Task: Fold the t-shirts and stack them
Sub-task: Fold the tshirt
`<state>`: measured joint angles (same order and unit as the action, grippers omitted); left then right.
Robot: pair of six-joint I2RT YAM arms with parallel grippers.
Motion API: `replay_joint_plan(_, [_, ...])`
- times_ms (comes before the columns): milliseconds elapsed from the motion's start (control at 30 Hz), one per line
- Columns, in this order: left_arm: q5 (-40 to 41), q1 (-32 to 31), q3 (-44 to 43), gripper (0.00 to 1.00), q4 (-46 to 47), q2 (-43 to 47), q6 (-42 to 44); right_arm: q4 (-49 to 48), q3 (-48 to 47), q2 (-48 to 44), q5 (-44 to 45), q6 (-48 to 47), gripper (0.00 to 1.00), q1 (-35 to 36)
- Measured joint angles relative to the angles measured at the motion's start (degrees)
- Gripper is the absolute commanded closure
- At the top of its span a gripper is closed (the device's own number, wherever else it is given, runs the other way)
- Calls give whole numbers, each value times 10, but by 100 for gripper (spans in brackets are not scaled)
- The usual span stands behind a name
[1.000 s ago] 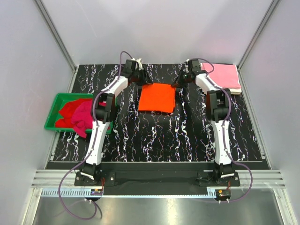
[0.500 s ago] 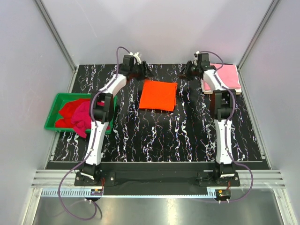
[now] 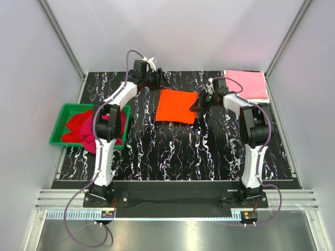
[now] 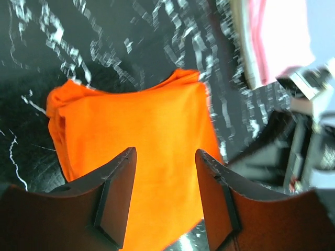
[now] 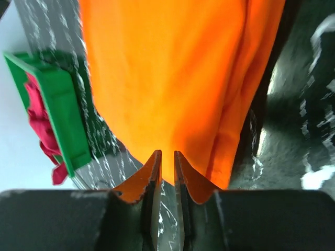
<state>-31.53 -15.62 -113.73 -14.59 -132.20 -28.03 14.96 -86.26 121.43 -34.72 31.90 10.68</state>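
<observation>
The bright orange t-shirt [image 3: 177, 106] lies folded in a flat rectangle at the table's far centre. My left gripper [image 3: 158, 81] hovers open over its far-left edge, and the left wrist view shows the orange cloth [image 4: 141, 136] between the spread jaws [image 4: 166, 153]. My right gripper [image 3: 200, 103] is at the shirt's right edge. Its jaws [image 5: 167, 153] are closed to a thin gap with nothing between the tips. The pink t-shirt [image 3: 247, 83] lies folded at the far right on a cream-white one [image 4: 241, 47].
A green bin [image 3: 57, 130] at the left edge holds a red shirt [image 3: 76, 125] and a crimson-magenta shirt [image 3: 97, 133] that spills over its near rim. The bin also shows in the right wrist view [image 5: 63, 115]. Grey walls enclose the black marbled table [image 3: 178, 151].
My right gripper moved from beside the pink pile towards me, onto the orange shirt's right edge. My left gripper rose at the far-left corner. The orange shirt stayed put.
</observation>
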Motion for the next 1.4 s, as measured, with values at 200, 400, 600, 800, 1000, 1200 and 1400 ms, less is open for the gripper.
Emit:
replay_joint_plan(200, [-3, -1, -7, 47, -30, -77, 6, -35, 74, -3, 8, -2, 79, 9])
replay_joint_plan(400, [-18, 0, -43, 47, -57, -104, 10, -49, 91, -3, 7, -7, 77, 7])
replay_joint_plan(600, [-18, 0, -59, 47, -83, -104, 12, -48, 96, -31, 6, -2, 78, 10])
replay_joint_plan(800, [-10, -2, -56, 47, -127, -80, 10, -54, 78, -55, 7, 19, 82, 43])
replay_joint_plan(1000, [0, -3, -52, 47, -137, -28, 11, -78, 27, 5, -5, 44, 82, 79])
replay_joint_plan(1200, [0, -3, -58, 47, -168, -27, 12, -73, 33, 47, -12, 46, 75, 76])
replay_joint_plan(1400, [7, -3, -52, 45, -219, -2, 44, -20, 32, 6, 4, 16, 59, 75])
